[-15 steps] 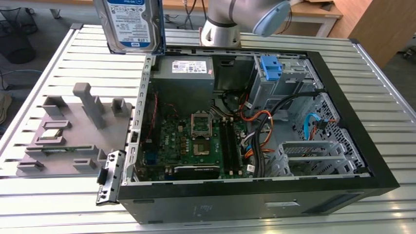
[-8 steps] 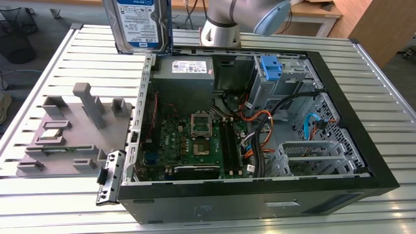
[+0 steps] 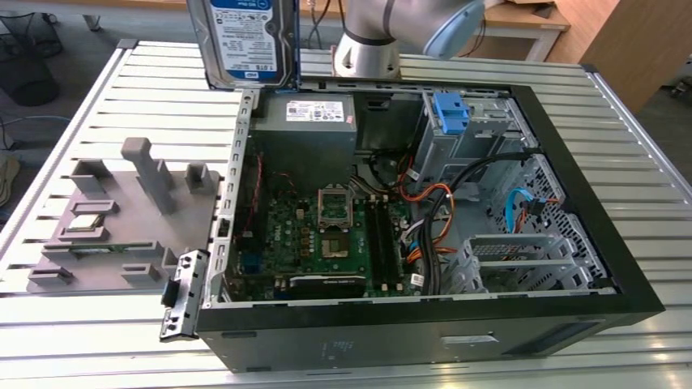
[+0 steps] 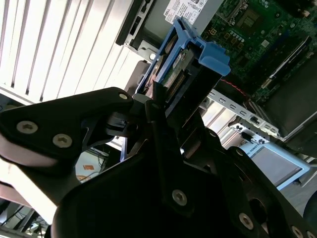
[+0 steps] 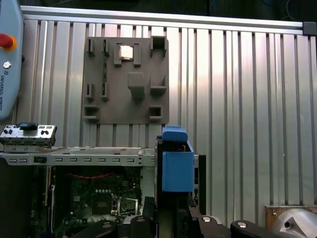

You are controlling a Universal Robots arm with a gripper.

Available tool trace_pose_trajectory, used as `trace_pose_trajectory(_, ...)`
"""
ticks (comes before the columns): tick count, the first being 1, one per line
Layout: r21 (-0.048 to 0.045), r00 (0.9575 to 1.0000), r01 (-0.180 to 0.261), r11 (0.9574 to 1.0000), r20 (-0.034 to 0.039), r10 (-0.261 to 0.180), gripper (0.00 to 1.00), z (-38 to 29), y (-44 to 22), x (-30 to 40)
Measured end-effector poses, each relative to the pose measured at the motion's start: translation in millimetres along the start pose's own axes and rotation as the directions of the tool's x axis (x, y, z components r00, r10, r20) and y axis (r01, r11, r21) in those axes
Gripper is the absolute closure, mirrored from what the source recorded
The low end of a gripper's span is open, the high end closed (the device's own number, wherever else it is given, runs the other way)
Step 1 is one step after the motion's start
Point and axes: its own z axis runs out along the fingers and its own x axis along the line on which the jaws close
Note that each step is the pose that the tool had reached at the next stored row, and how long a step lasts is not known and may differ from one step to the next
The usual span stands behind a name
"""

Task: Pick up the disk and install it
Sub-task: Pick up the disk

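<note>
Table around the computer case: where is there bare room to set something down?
Bare slats lie on the table between the grey tray and its near edge, and beyond the tray toward the held disk. Inside the computer case is crowded with cables.

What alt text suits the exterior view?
The disk, a flat silver metal hard drive with a white, blue-banded label, hangs upright at the top edge, over the slatted aluminium table. An open black computer case lies on its side below, showing a green motherboard and a blue plastic caddy; a grey fixture plate sits at the exterior view's left.
</note>
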Motion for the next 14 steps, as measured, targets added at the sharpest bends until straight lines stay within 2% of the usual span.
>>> trace_pose_trajectory(14, 0.0001, 1.0, 0.0, 1.0, 0.0, 0.0, 0.65, -1.8, -26.9, 0.1)
